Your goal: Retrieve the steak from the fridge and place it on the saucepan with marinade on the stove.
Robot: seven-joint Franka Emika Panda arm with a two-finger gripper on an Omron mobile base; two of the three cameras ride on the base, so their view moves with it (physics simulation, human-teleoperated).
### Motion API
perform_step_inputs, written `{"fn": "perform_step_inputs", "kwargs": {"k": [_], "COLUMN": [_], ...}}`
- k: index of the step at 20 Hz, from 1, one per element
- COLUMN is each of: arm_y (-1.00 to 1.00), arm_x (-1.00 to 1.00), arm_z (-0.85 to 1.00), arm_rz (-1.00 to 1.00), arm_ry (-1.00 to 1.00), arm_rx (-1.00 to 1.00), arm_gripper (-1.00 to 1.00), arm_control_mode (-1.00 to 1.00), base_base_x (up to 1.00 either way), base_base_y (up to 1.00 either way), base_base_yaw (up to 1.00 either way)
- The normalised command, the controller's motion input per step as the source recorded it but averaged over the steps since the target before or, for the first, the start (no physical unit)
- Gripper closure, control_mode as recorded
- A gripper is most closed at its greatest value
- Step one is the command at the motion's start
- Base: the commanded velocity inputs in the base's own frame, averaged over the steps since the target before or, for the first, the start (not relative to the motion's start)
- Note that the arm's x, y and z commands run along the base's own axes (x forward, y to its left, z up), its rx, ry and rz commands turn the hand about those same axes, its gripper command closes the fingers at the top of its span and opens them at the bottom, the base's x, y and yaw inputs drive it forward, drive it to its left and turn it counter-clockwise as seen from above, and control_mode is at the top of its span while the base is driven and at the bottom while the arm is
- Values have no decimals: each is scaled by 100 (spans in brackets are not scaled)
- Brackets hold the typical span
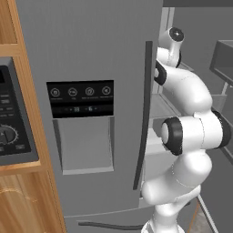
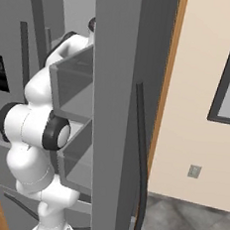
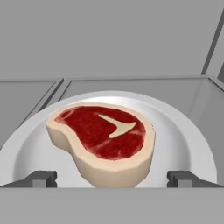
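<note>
One steak sits dead ahead in the hand view, lying flat on a round white plate on a grey shelf inside the fridge. It's a thick slab, red on top with a pale rim of fat around the edge and a pale T-shaped bone mark near the middle. Its long axis runs from the upper left of that view down to the lower right; the narrower, rounded lobe points to the upper left and the broad, blunt end faces the camera at lower right. The stem of the bone mark points toward the upper left too.

The gripper is spread as wide as it goes, and nothing is in it. Its two dark fingertips rise at the bottom corners of the hand view, one on each side of the steak's near end, both apart from the meat and over the plate's near rim.

From the left base view, the white arm reaches past the closed left door, with its black dispenser panel and long dark handle, into the open right half of the fridge. From the right base view, the arm goes in behind the swung-open right door, whose grey door bins face inward.
</note>
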Motion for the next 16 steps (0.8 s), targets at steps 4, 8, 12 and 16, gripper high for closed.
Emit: {"fn": "perform_step_inputs", "kwargs": {"k": [4,8,12,16], "arm_y": [0,0,-3,-5], "arm_x": [7,12,10,13], "arm_z": [-3,0,0,0], "arm_rz": [0,0,0,0], "arm_ry": [0,0,0,0], "arm_rx": [0,0,0,0], "arm_gripper": [-100,-100,-100,-100], "arm_control_mode": [-100,-100,-100,-100], "base_base_x": [0,0,0,0], "base_base_y": [0,0,0,0], "base_base_yaw": [0,0,0,0]}}
